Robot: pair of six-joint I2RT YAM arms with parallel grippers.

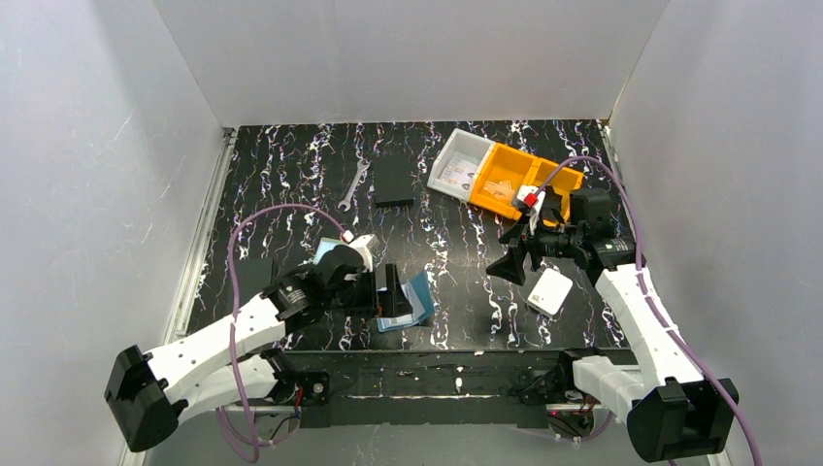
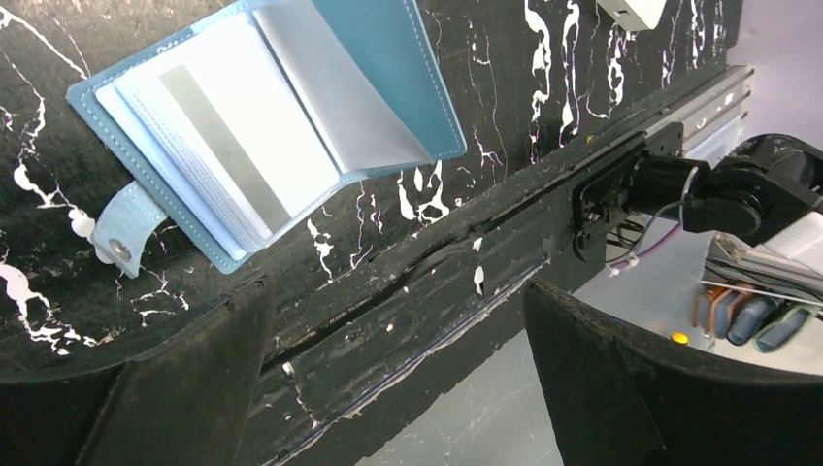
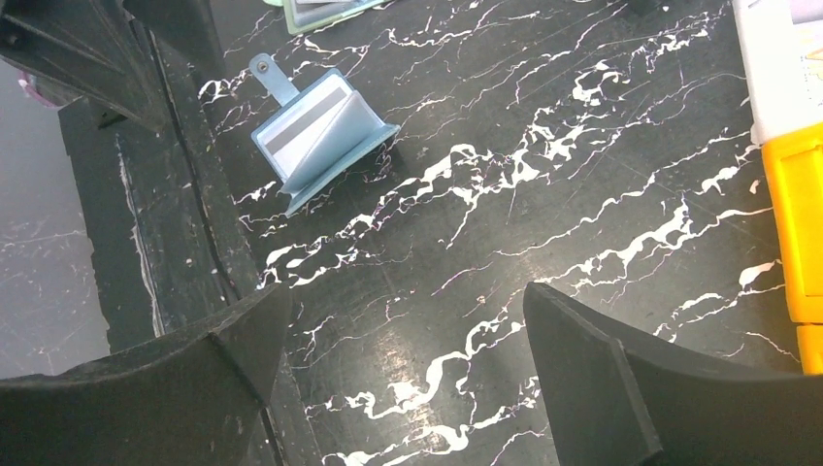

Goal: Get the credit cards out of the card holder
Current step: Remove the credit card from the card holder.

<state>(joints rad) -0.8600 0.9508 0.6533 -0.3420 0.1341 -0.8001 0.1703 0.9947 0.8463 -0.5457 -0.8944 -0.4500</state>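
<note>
Blue card holder (image 2: 398, 58) lies open beneath the left gripper (image 2: 398, 320), whose jaws spread wide and empty. Right gripper (image 3: 398, 330) gapes empty too. Lettering on the pocketed credit card (image 2: 228, 146) is unreadable.

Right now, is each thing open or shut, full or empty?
Blue folding card holder, lying open on the table.
Pale grey-striped card, tucked in its clear pocket.
Left claw, open, empty.
Right claw, open, empty.
Orange plastic bin, holding small items.
White plastic bin, holding flat printed pieces.

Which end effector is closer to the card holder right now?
Left. The left end effector is over the card holder; the right end effector is well off to its right.
</note>
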